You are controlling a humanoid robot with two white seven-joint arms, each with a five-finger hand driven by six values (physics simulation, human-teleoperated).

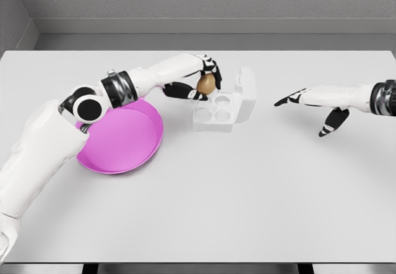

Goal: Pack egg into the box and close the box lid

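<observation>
A brown egg is held in my left hand, whose fingers curl around it just above the back left corner of a white egg box. The box stands on the table with several round cups showing, and its lid is raised upright on the right side. My right hand hovers to the right of the box with its fingers spread and nothing in it.
A shallow magenta bowl lies left of the box, partly under my left forearm. The white table stretches out in front, and a grey wall runs behind its far edge.
</observation>
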